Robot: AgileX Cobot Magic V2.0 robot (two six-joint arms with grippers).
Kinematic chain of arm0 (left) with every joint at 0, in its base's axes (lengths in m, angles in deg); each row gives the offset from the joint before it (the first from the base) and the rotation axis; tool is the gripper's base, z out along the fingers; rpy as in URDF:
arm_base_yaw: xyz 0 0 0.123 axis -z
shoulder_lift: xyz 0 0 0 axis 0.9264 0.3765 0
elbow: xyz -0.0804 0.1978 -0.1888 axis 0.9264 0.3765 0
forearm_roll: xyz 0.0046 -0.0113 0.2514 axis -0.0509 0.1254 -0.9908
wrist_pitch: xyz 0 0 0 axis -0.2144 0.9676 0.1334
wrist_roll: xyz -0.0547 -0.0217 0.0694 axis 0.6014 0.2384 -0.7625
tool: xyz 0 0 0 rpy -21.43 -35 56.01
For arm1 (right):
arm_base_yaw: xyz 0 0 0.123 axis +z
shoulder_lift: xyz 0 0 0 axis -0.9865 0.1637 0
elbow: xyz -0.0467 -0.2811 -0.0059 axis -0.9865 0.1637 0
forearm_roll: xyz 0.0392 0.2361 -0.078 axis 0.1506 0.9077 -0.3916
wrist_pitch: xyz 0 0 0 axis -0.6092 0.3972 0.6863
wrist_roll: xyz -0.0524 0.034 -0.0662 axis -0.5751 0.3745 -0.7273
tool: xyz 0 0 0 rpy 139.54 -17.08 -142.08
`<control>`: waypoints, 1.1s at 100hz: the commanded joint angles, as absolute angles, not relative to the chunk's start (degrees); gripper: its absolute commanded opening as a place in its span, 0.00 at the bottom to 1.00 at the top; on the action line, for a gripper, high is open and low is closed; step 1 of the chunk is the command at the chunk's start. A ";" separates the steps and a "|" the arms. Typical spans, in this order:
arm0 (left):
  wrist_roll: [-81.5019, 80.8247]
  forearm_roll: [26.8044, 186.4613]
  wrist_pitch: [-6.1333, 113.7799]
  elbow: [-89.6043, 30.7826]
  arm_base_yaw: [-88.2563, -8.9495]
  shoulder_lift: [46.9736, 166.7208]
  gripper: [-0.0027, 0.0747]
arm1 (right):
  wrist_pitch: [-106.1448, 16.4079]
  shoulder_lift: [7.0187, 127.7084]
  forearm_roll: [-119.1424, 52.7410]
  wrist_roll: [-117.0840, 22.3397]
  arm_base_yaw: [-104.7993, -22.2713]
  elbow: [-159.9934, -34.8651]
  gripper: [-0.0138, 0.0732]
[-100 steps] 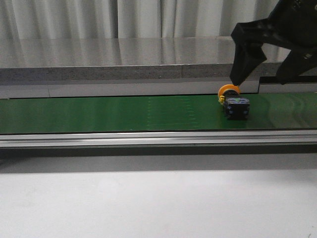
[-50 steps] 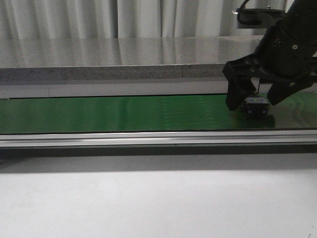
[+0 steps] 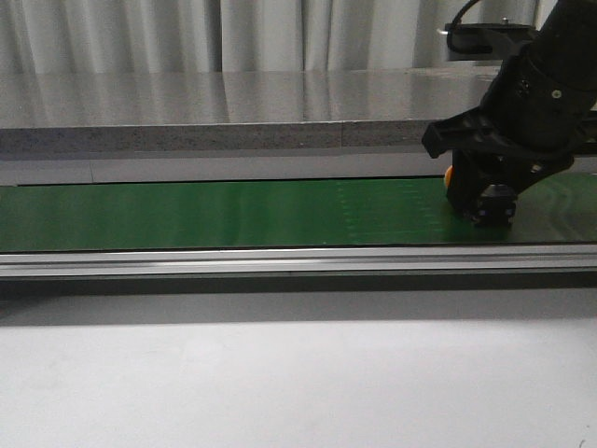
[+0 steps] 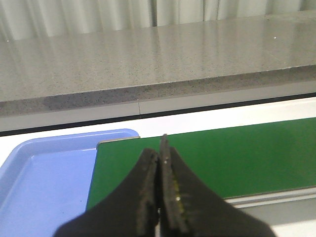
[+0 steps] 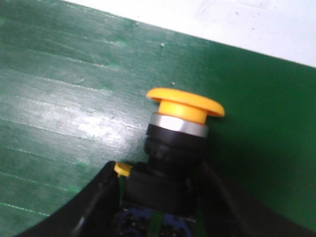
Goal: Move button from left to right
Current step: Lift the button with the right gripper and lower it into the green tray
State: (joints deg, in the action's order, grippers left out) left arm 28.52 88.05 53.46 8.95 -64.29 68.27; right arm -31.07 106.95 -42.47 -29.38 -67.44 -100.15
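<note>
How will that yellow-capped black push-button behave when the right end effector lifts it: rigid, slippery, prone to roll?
The yellow-capped black push-button looks like rigid plastic with a metal collar, so it probably won't flex. The right end effector closes on its boxy black body, whose flat sides likely grip well. If dropped on the green belt, the round mushroom cap may make it tip or roll in an arc.

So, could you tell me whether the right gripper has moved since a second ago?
Yes. The right gripper has come down a little over the green belt, closing around the button.
</note>
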 commanded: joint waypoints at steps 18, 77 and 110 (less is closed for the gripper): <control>28.73 88.73 49.52 7.49 -63.93 68.58 0.01 | -28.98 100.44 -49.40 -29.93 -67.86 -103.25 0.42; 28.73 88.73 49.52 7.49 -63.93 68.58 0.01 | -28.78 96.51 -52.81 -31.45 -93.80 -107.97 0.42; 28.73 88.73 49.52 7.49 -63.93 68.58 0.01 | -33.73 102.26 -52.81 -34.59 -101.54 -107.97 0.42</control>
